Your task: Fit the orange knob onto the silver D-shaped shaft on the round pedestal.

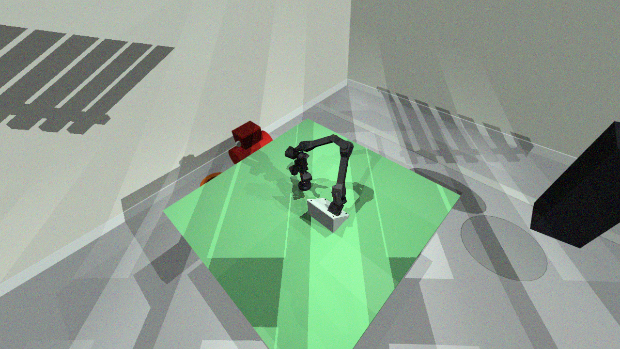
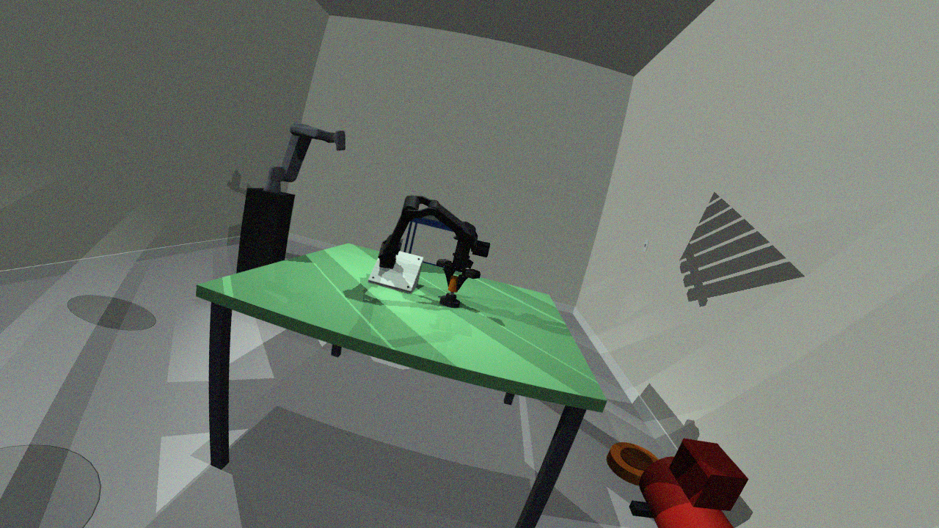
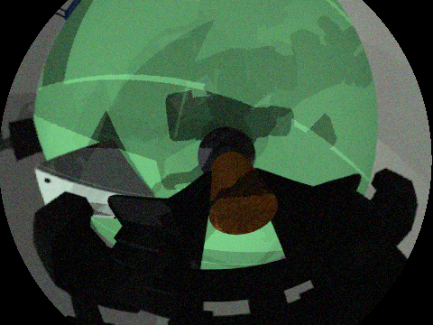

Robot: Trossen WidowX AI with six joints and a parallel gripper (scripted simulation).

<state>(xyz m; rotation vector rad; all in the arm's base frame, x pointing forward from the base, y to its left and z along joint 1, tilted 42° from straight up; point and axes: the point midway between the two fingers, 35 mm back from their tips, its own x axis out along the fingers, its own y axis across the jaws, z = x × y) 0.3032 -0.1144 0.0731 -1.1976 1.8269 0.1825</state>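
The orange knob [image 2: 452, 282] [image 3: 244, 214] is held upright between the fingers of my gripper [image 2: 452, 287] [image 3: 232, 173], which is shut on it. The dark round pedestal [image 1: 304, 186] [image 2: 450, 301] [image 3: 226, 134] stands on the green table directly below the knob. In the exterior view the knob's lower end is just above the pedestal, with a small gap. In the wrist view the knob covers the near part of the pedestal. The silver shaft cannot be made out, and the knob's hole and flat side are hidden. I cannot tell whether the knob touches the shaft.
A white and grey wedge-shaped block [image 1: 320, 214] [image 2: 395, 273] [image 3: 99, 169] carries the arm's base on the green table [image 1: 242, 234] [image 2: 315, 314]. Beyond the table stand a red object [image 1: 250, 145] [image 2: 682, 492] and a black column [image 1: 581, 186] [image 2: 265, 229]. Shadows cross the table.
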